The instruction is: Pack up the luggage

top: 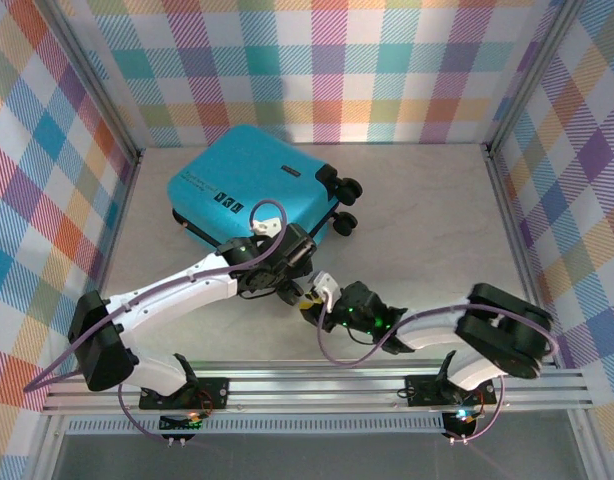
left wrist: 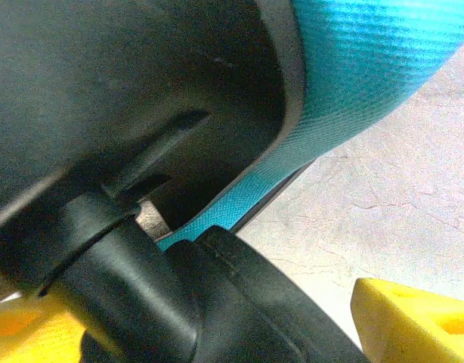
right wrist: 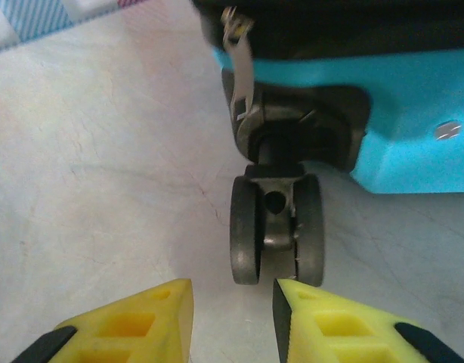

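Luggage (top: 252,180), a small turquoise hard-shell suitcase, lies closed and flat on the pale marbled tabletop (top: 427,220), toward the far left, its black wheels (top: 345,186) pointing right. The left hand (left wrist: 217,321) is spread wide at a near corner, with one black caster (left wrist: 239,302) between its yellow fingers (left wrist: 413,318), that finger clear of it. The right hand (right wrist: 233,318) is empty, its fingers narrowly parted, just short of a black twin caster (right wrist: 277,227).

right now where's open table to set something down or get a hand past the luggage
Widest bare patch: the table between the wheels of the luggage and the right wall. A narrow strip lies between the luggage and the left wall. Crowded: its near corner, where the left gripper and right gripper sit.
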Controlling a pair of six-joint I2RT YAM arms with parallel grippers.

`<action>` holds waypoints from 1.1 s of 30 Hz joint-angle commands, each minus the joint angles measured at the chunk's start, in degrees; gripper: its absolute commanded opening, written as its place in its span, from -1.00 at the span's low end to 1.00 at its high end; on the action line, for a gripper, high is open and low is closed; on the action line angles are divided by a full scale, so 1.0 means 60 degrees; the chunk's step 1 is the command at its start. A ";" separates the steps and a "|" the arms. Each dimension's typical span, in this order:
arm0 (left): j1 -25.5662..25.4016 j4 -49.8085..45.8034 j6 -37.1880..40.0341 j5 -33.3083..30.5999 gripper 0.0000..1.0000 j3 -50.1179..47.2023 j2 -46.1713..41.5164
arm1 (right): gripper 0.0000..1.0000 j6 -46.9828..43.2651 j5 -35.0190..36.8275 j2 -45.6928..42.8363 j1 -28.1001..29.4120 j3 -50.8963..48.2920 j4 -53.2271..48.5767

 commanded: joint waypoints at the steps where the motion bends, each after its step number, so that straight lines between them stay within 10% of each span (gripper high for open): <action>1: -0.0071 -0.0169 -0.0247 -0.0290 0.61 0.0400 0.0020 | -0.33 -0.0579 0.1044 0.0821 0.0408 0.0544 0.2076; 19: -0.0064 -0.0043 0.0155 -0.0254 -0.13 0.0460 -0.0127 | -0.31 -0.1347 0.1740 0.2255 0.0554 0.1749 0.3351; 33: -0.0064 0.0053 0.0190 -0.0202 -0.23 0.0386 -0.0245 | -0.36 -0.1451 0.2268 0.3284 0.0552 0.2364 0.4103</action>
